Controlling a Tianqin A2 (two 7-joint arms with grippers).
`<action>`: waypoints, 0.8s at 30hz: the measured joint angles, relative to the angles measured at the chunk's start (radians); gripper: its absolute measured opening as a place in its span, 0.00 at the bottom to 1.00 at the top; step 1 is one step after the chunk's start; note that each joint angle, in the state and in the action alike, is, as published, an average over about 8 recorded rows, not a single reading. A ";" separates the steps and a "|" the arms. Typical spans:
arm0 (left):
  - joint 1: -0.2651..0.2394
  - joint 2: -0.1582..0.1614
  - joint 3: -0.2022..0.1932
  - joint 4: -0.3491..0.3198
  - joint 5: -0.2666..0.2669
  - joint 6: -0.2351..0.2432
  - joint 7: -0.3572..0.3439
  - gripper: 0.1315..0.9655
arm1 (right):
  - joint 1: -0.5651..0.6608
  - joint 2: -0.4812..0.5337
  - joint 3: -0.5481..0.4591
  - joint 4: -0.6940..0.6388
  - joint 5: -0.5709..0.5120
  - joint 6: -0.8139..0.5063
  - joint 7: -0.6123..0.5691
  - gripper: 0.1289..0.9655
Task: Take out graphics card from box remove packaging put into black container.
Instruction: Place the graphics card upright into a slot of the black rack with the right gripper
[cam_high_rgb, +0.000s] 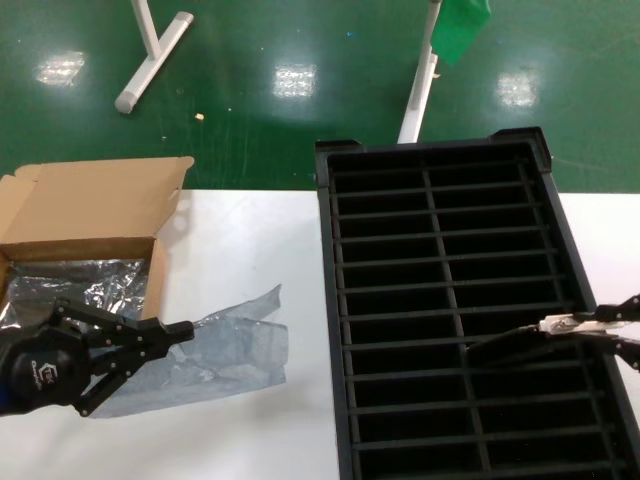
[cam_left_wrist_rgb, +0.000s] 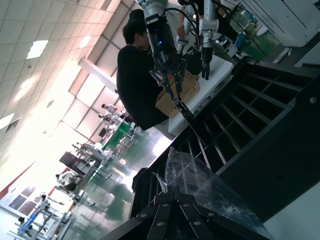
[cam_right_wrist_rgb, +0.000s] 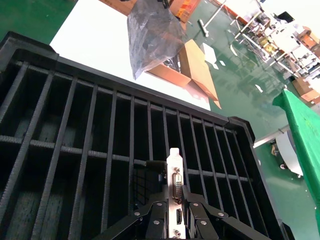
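Right hand (cam_high_rgb: 600, 325) low over the black container (cam_high_rgb: 440, 300), clamping the graphics card (cam_high_rgb: 520, 345); left hand (cam_high_rgb: 175, 335) gripping the packaging (cam_high_rgb: 235, 350)

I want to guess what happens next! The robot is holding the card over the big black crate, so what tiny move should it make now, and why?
Probably lower the right tool straight down. It is shut on the graphics card above the black container, between two ribs and not yet seated. The left tool holds the packaging aside by the box.
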 joint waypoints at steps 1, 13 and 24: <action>-0.001 0.002 0.001 0.004 0.000 0.000 0.000 0.01 | 0.007 0.000 -0.005 -0.001 -0.004 -0.002 0.002 0.07; -0.014 0.016 0.010 0.046 0.000 0.000 0.005 0.01 | 0.069 -0.003 -0.056 0.007 -0.034 -0.018 0.043 0.07; -0.013 0.015 0.013 0.058 0.000 0.000 0.010 0.01 | 0.082 0.002 -0.076 0.015 -0.048 -0.025 0.058 0.07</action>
